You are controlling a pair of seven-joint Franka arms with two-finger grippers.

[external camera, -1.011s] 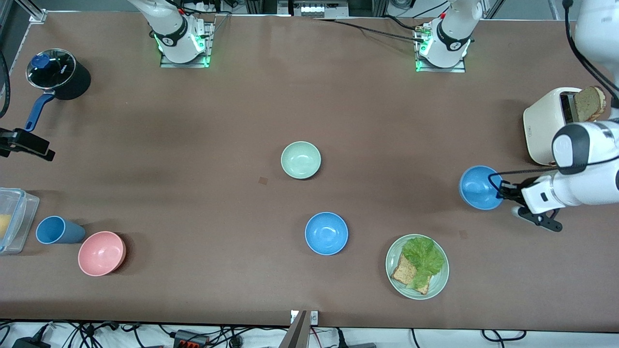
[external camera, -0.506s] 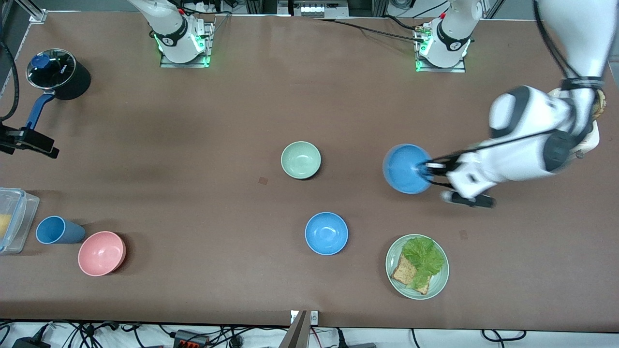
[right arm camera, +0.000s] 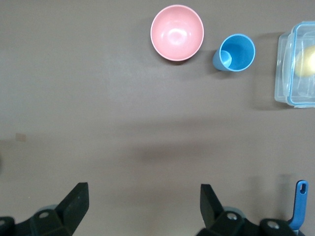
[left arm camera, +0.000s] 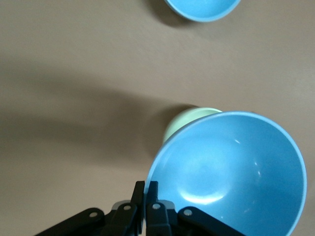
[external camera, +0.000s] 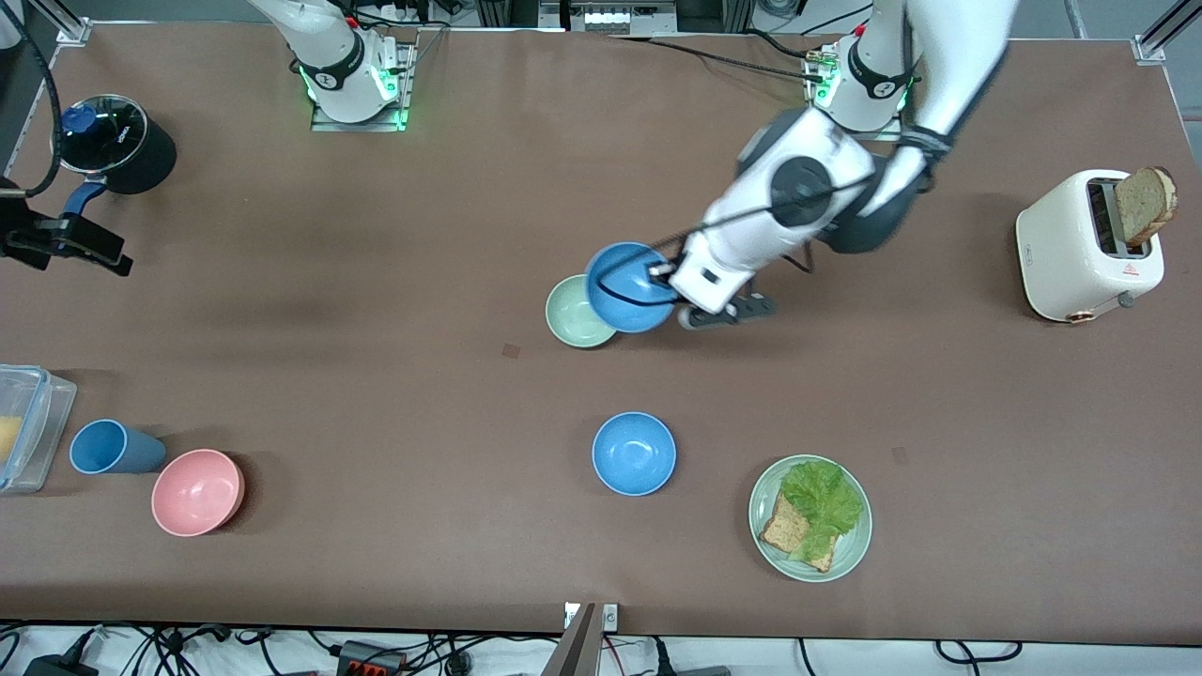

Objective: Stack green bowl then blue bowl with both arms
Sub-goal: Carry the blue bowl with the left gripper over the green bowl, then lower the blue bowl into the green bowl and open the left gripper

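The left gripper [external camera: 665,274] pinches the rim of a small round sky-blue bowl [external camera: 627,286] in the air, overlapping the small matte sage-green bowl [external camera: 569,317] at the table's middle, apparently not touching it. The right gripper [right arm camera: 142,206], jaws wide and empty, waits near a black lidded saucepan [external camera: 113,145].

I am working in a robotics lab staged as a kitchen: two arm bases [external camera: 355,80] bolted to a brown-covered surface [external camera: 376,376], cables [external camera: 188,648] along its edge, and a toaster [external camera: 1080,246], pot [external camera: 117,145] and plate [external camera: 850,549] laid out.
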